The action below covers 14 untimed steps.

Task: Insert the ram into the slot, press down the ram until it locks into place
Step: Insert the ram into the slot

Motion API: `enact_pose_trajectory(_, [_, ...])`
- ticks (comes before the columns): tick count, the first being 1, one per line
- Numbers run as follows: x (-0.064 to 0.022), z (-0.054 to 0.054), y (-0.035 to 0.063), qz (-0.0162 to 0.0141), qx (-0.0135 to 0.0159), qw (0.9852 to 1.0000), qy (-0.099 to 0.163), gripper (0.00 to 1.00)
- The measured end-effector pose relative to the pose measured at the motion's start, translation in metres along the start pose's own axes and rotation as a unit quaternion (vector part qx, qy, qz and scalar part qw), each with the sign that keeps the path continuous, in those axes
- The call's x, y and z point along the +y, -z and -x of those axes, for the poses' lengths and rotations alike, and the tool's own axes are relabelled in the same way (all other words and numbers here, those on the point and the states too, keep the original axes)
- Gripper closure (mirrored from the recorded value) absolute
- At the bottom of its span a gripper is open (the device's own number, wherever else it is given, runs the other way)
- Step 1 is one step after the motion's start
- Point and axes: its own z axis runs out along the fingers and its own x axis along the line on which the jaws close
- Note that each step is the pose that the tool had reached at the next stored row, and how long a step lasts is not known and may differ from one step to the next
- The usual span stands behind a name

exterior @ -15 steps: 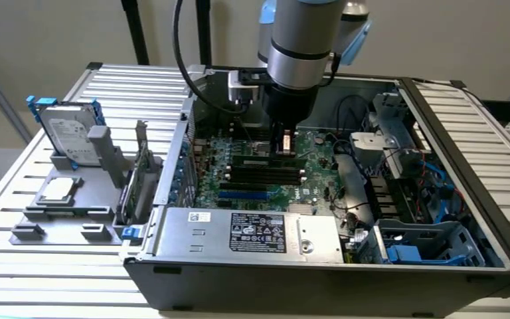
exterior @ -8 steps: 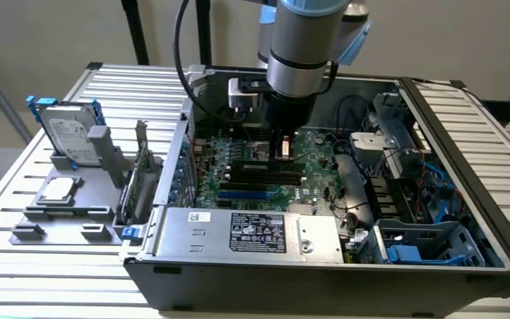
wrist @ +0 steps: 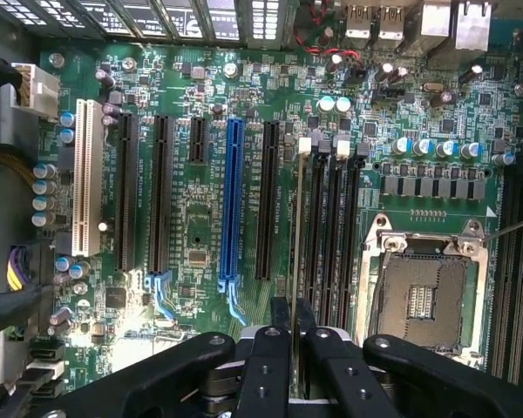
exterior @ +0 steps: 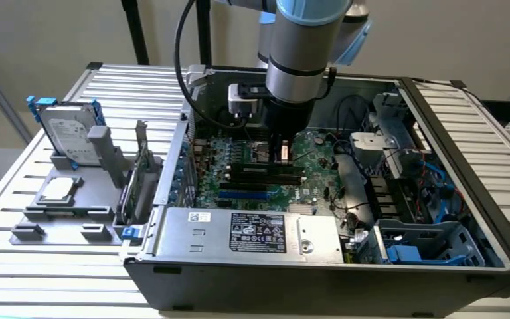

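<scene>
Claw [wrist: 294, 310] gripped the ram [wrist: 294, 228] tightly, holding it on edge along the slot [wrist: 316, 235].

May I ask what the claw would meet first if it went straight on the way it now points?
Most likely the long black memory slot: the claw, shut on the thin green ram stick, points down at it, so the stick's edge would touch first. Depth is unclear.
</scene>
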Motion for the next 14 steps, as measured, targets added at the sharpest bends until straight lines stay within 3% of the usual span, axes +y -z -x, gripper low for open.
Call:
enact_pose_trajectory(9, [-0.0001,0.0001,-0.0009,-0.0003,-0.0002,1.0000,0.000,0.86])
enact_pose_trajectory(12, [0.0000,0.0004,-0.0021,-0.0026,-0.0001,1.0000,0.000,0.86])
enact_pose_trajectory(14, [0.0000,0.0008,-0.0028,-0.0058,0.0001,1.0000,0.000,0.86])
